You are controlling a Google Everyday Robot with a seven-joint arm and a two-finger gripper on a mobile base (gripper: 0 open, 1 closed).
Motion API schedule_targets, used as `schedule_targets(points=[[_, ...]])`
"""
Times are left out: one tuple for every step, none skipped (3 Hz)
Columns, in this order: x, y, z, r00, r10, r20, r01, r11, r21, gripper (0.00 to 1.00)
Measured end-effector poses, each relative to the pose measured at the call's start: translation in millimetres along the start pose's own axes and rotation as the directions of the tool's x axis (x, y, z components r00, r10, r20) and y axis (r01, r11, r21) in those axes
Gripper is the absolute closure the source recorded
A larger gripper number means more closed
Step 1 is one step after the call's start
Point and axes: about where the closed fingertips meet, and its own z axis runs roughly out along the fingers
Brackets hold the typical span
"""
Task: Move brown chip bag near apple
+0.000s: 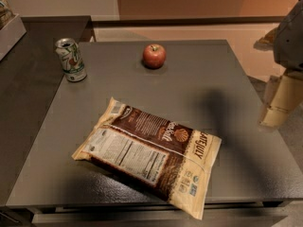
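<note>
The brown chip bag (150, 151) lies flat on the grey table (203, 79), near the front edge, label side up with a shell logo. The red apple (154, 56) stands at the table's far side, well apart from the bag. My gripper (278, 102) hangs at the right edge of the view, beside the table's right edge, to the right of the bag and above table height. It holds nothing that I can see. Its shadow falls on the table right of the bag.
A green-and-white drink can (71, 59) stands upright at the table's far left corner. A darker counter (28, 89) adjoins the table on the left, with a white tray edge (10, 32) at its back. Floor lies beyond the right edge.
</note>
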Motion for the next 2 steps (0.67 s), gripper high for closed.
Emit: schedule_targets(points=[[-24.1,22.0,4.8,0.997,-0.068,0.018,0.069,0.9976,-0.011,0.00],[-54.3,45.5,20.5,0.992,-0.119,0.035,0.120,0.9918,-0.044,0.00]])
